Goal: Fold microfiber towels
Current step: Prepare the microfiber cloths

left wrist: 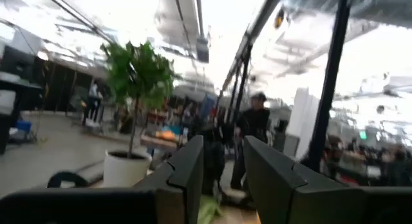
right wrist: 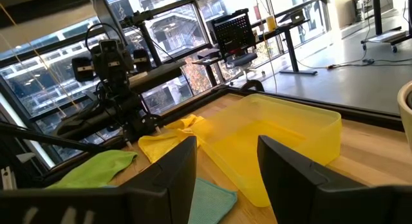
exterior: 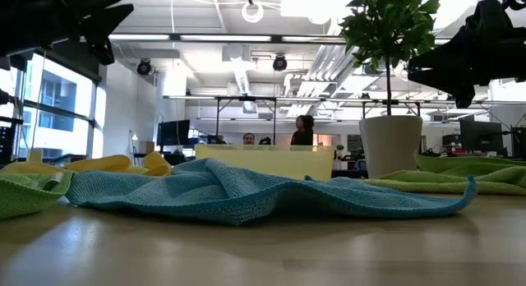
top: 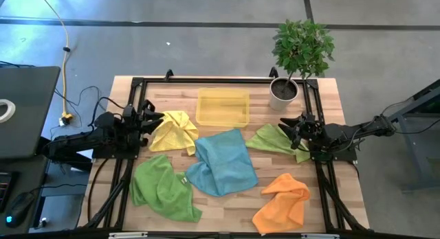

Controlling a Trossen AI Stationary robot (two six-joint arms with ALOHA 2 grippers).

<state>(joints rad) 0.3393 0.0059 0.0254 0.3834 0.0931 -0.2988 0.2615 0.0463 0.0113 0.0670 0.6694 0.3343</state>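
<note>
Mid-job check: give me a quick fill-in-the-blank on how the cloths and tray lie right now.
1. The crumpled blue microfiber towel lies in the table's ____.
2. The translucent yellow plastic tray holds ____ towels.
3. The left gripper hovers beside the ____ microfiber towel.
4. The right gripper hovers at a ____ microfiber towel.

Missing words: middle; no; yellow; green

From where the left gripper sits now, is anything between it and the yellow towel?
Nothing visible. The left gripper, jaws open and empty, sits at the table's left edge, right beside the yellow towel. The yellow tray lies past the towel and the blue towel touches its far side, neither in the path.
</note>
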